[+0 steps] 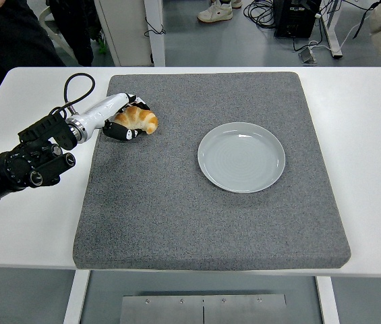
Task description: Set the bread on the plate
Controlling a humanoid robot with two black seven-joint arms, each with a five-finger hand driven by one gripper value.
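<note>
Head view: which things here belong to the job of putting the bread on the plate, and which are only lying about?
Belong to the job:
- bread, on the grey mat, with the left hand closed around it
- plate, empty, on the mat to the right of the bread

Only lying about:
- grey mat on the white table
- cables and shoes on the floor behind

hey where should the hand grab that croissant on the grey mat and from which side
Grip the croissant across its thick middle, coming from its left, where the left hand already is. It lies flat on the grey mat with tapered ends, so the plump centre probably gives the surest hold. The fingers look curled around it, thumb in front.
</note>
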